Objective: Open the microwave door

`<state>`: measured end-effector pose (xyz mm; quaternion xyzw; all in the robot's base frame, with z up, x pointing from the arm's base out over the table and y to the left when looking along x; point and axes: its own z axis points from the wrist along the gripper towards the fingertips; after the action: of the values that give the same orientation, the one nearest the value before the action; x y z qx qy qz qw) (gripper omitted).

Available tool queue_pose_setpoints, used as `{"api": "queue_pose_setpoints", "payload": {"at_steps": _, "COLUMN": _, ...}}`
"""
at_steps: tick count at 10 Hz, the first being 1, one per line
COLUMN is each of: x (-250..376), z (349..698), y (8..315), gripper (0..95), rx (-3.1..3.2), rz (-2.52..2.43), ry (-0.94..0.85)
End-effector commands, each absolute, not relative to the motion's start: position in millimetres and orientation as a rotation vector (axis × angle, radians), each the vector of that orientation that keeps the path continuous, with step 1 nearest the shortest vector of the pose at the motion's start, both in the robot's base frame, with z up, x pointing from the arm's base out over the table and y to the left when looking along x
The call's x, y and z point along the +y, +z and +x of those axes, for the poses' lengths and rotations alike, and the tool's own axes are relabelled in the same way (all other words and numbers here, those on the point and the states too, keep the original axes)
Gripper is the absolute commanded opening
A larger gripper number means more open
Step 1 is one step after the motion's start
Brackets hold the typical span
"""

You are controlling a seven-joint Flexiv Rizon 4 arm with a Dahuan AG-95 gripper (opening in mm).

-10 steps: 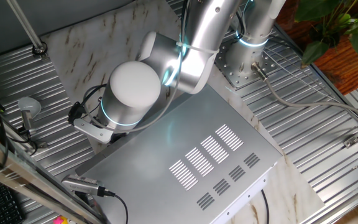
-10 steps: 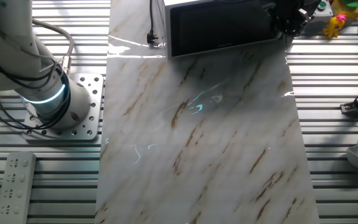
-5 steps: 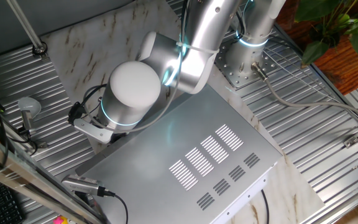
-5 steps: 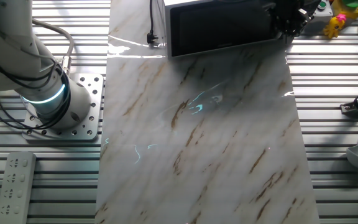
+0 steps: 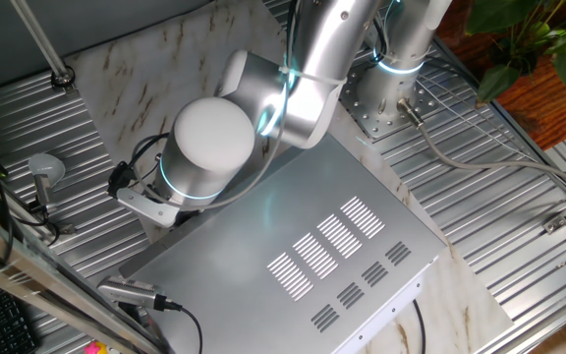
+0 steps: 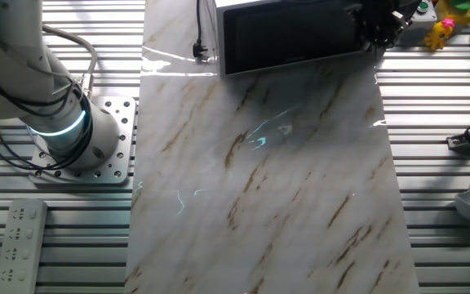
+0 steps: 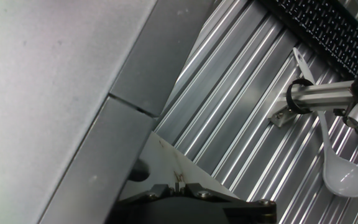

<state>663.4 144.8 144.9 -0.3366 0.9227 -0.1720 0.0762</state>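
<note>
The microwave is a big silver box with slotted vents on top, standing on a marble sheet. Its door, a flat black glassy panel, appears flush with the front. In the other fixed view my black gripper sits at the door's right edge. In the first fixed view the round wrist hides it at the microwave's front corner. The hand view looks along the grey side of the microwave and the darker edge of the door. There my gripper is shut, with nothing seen between the fingers.
A white ladle and a metal rod with clamps lie on the ribbed table right of the gripper, with a keyboard beyond. The arm's base, a power strip and a power cord are to the left.
</note>
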Motion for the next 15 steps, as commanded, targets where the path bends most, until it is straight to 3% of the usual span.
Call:
{"api": "queue_pose_setpoints", "payload": {"at_steps": 1, "x": 160.2, "z": 653.9, "y": 133.3, "gripper": 0.0, "rx": 2.757, "rz": -1.009, "ry": -0.529}}
{"api": "queue_pose_setpoints", "payload": {"at_steps": 9, "x": 160.2, "z": 653.9, "y": 133.3, "gripper": 0.0, "rx": 2.770, "rz": -0.985, "ry": -0.568}}
{"api": "queue_pose_setpoints", "payload": {"at_steps": 15, "x": 160.2, "z": 653.9, "y": 133.3, "gripper": 0.0, "rx": 2.818, "rz": -0.981, "ry": -0.392}}
